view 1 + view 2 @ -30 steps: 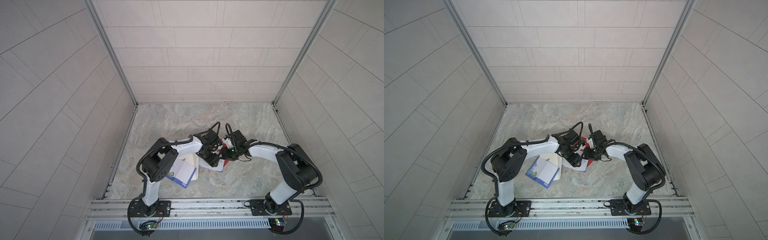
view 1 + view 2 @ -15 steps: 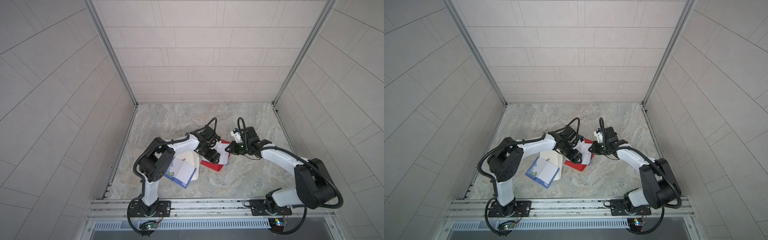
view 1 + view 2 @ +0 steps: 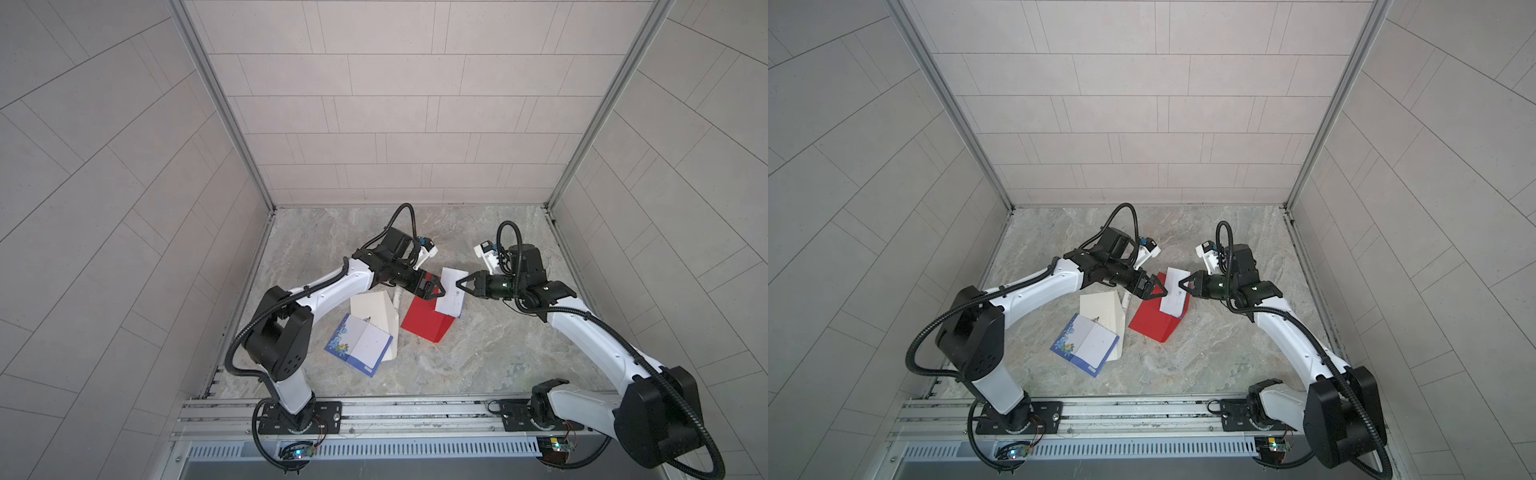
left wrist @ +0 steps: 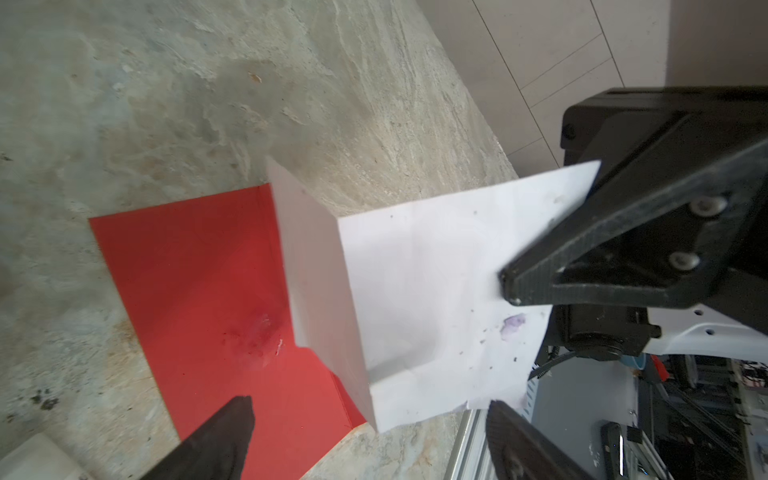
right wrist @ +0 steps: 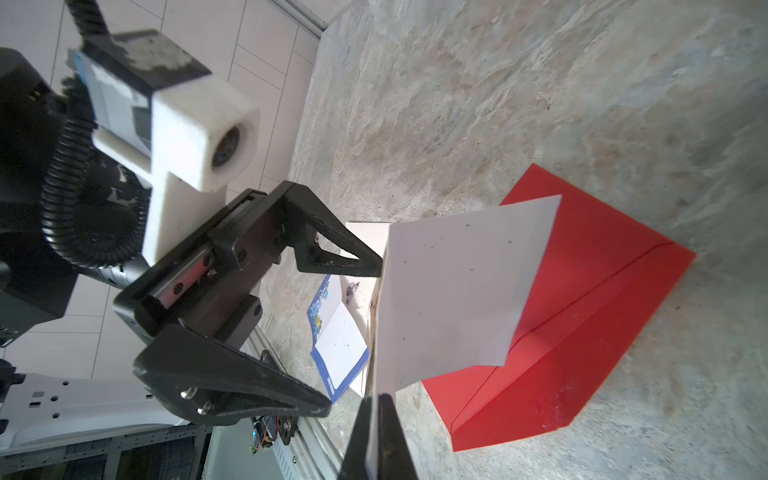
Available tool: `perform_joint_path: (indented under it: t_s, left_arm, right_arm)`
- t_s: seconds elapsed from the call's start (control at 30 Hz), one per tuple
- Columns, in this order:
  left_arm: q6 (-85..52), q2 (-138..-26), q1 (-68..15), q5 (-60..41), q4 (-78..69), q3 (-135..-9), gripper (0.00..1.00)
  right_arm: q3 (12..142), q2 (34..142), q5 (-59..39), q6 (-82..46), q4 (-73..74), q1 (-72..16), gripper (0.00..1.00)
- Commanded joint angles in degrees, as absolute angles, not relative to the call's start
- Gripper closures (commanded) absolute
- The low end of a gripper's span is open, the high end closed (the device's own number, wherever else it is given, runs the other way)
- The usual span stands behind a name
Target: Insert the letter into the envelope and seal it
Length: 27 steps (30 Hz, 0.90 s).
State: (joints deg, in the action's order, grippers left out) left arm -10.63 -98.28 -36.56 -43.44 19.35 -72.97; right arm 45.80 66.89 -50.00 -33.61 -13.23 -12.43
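The letter (image 3: 451, 291) (image 3: 1174, 291) is a folded white sheet held in the air above the red envelope (image 3: 424, 322) (image 3: 1154, 320), which lies flat on the marble table. My right gripper (image 3: 459, 284) (image 5: 378, 403) is shut on one edge of the letter (image 5: 457, 291). My left gripper (image 3: 437, 286) (image 4: 370, 415) stands open on the opposite side, its fingers wide on either side of the letter's (image 4: 424, 291) near edge. In the right wrist view one left fingertip (image 5: 372, 266) looks to be at the paper's edge. The envelope (image 4: 199, 282) (image 5: 582, 332) lies partly under the letter.
A blue-bordered floral card (image 3: 359, 345) and a cream card (image 3: 374, 307) lie to the left of the envelope, with a small white tube (image 3: 397, 297) beside the cream card. A metal rail (image 3: 415, 411) runs along the table's front. Tiled walls close in three sides.
My right gripper has shut on the letter and drawn back to the right with it, uncovering the envelope. My left gripper has opened wider.
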Motion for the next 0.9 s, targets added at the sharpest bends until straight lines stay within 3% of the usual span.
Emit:
perform_joint_path:
  t_s: [0.0,0.33,0.47,0.73,0.87]
  left_arm:
    - [-12.50,-99.22,-36.85,-49.01,16.15,-71.84,0.05]
    - [-15.42,-99.58,-36.83,-56.87,12.16,-71.04,0.05]
    - [-15.82,-99.83,-36.87,-58.06,12.20,-71.59,0.10]
    - [-16.09,-97.47,-36.74,-58.09,12.56,-71.37,0.38]
    - [-17.12,-96.94,-36.74,-57.77,11.69,-71.56,0.65]
  right_arm:
    - [46.80,66.21,-53.49,-35.70,-9.11,-12.30,1.00]
    - [47.46,65.34,-56.58,-38.51,-3.80,-12.31,1.00]
    - [47.85,65.07,-56.65,-38.50,-3.68,-12.46,1.00]
    - [47.82,65.84,-52.51,-36.15,-7.50,-12.57,1.00]
    - [47.51,66.59,-51.09,-35.65,-8.25,-12.66,1.00]
